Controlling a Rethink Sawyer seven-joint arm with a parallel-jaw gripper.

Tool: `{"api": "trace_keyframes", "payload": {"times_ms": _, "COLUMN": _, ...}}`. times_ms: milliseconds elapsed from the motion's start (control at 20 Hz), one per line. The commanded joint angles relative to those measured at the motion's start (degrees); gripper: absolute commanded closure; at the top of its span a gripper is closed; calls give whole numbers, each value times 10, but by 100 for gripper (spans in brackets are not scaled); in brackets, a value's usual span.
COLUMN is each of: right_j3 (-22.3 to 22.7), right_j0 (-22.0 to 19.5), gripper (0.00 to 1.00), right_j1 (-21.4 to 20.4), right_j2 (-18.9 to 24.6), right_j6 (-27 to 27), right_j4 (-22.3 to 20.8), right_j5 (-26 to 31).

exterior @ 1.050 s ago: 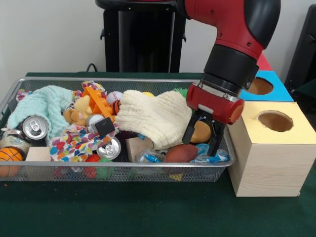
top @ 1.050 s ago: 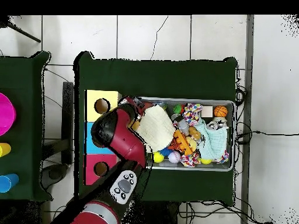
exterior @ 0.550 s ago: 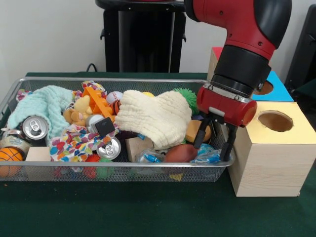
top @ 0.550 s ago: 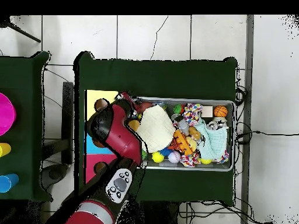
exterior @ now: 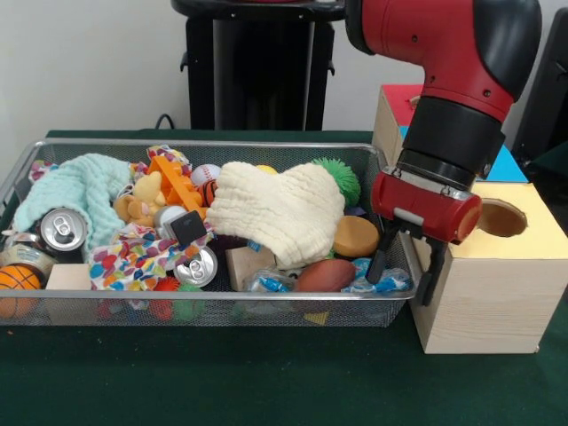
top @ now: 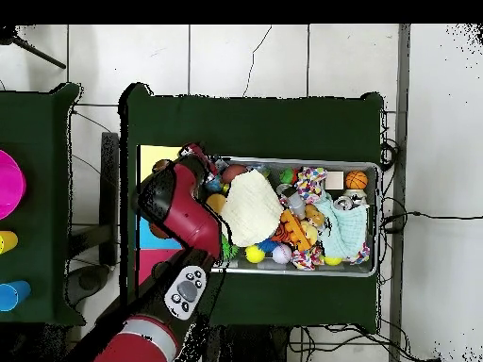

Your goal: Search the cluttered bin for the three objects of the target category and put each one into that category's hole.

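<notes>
at the lower right of the front frame the gripper (exterior: 401, 277) hung over the seam between the wire bin (exterior: 213, 307) and the yellow-topped box (exterior: 497, 266), its jaws spread apart and holding nothing. just left of it in the bin lay a brown football (exterior: 325, 275) and an orange disc (exterior: 356, 236). behind these sat a cream cloth (exterior: 275, 209), then a green spiky ball (exterior: 337, 176). the yellow box's hole (exterior: 502, 218) stood partly hidden by the arm (exterior: 457, 124).
</notes>
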Motion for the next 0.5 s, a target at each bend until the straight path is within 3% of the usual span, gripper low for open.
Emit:
{"api": "trace_keyframes", "payload": {"times_ms": 50, "right_j3": -17, "right_j0": -14, "gripper": 0, "right_j1": 44, "right_j2": 67, "right_j6": 135, "right_j4": 14, "right_j5": 0}}
{"api": "trace_keyframes", "payload": {"times_ms": 300, "right_j3": -13, "right_j0": -7, "gripper": 0, "right_j1": 45, "right_j2": 52, "right_j6": 127, "right_j4": 19, "right_j5": 12}}
{"api": "trace_keyframes", "payload": {"times_ms": 500, "right_j3": -14, "right_j0": 14, "gripper": 0, "right_j1": 58, "right_j2": 29, "right_j6": 125, "right_j4": 51, "right_j5": 37}}
